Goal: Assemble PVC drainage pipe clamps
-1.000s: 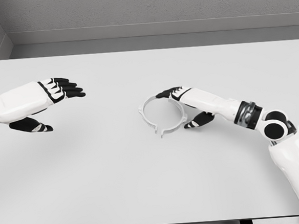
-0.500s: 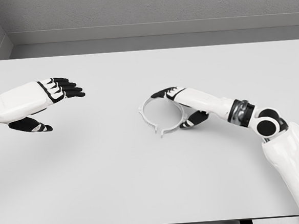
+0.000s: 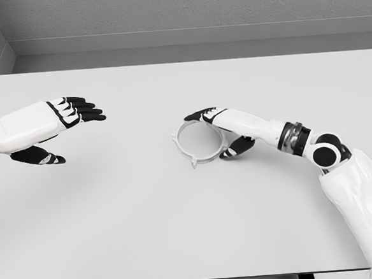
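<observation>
- The clamp ring (image 3: 197, 141) lies flat near the desk (image 3: 179, 229) centre.
- The right hand (image 3: 227, 131) straddles its 3 o'clock rim, fingers (image 3: 200, 115) and thumb closing on it, squeezing the ring's gap shut.
- The left hand (image 3: 48, 127) waits at 9 o'clock, fingers spread, holding nothing.

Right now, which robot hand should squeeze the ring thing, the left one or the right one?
Probably the right hand. Its fingers reach over the far side of the pipe clamp ring and its thumb sits by the near side. The left hand hovers open, far away across the table.
</observation>
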You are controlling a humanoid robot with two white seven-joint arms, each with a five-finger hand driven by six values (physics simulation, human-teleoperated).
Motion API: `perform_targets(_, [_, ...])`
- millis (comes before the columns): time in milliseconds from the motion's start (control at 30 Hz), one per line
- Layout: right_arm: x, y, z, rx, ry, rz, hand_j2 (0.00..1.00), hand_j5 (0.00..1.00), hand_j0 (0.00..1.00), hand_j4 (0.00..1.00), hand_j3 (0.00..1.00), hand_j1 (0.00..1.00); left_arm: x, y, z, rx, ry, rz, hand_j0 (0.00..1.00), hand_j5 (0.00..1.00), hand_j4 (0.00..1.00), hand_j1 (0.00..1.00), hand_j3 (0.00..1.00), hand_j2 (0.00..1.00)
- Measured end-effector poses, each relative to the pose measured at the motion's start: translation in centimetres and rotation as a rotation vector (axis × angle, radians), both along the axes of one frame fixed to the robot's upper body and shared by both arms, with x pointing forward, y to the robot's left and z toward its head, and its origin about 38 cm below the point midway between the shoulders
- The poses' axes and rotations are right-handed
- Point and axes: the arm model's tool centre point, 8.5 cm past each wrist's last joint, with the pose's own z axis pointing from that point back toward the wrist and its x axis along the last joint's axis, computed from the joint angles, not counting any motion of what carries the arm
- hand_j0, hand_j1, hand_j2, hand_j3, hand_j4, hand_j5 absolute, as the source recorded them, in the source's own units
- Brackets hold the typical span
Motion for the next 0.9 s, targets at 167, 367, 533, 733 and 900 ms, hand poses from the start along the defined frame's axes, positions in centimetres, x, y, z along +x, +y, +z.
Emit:
perform_targets(167, [0.3,0.0,0.0,0.002,0.005,-0.005,1.00,1.00,1.00,1.00,1.00,1.00,0.0,0.0,0.0,0.001,0.000,0.000,1.00,1.00,1.00,1.00,1.00,1.00])
perform_targets(367, [0.7,0.1,0.1,0.005,0.005,-0.008,1.00,1.00,1.00,1.00,1.00,1.00,0.0,0.1,0.1,0.002,-0.001,0.001,1.00,1.00,1.00,1.00,1.00,1.00])
perform_targets(533, [0.7,0.1,0.1,0.006,0.007,-0.009,1.00,1.00,1.00,1.00,1.00,1.00,0.0,0.1,0.1,0.002,-0.002,0.002,1.00,1.00,1.00,1.00,1.00,1.00])
perform_targets(733, [1.0,0.2,0.4,0.007,0.002,-0.009,1.00,1.00,1.00,1.00,1.00,1.00,0.1,0.3,0.1,-0.004,-0.002,0.009,1.00,1.00,1.00,1.00,1.00,1.00])
perform_targets(900, [1.1,0.4,0.6,0.015,-0.002,-0.009,1.00,1.00,1.00,1.00,1.00,1.00,0.2,0.1,-0.2,-0.023,0.001,0.009,1.00,1.00,1.00,1.00,1.00,1.00])
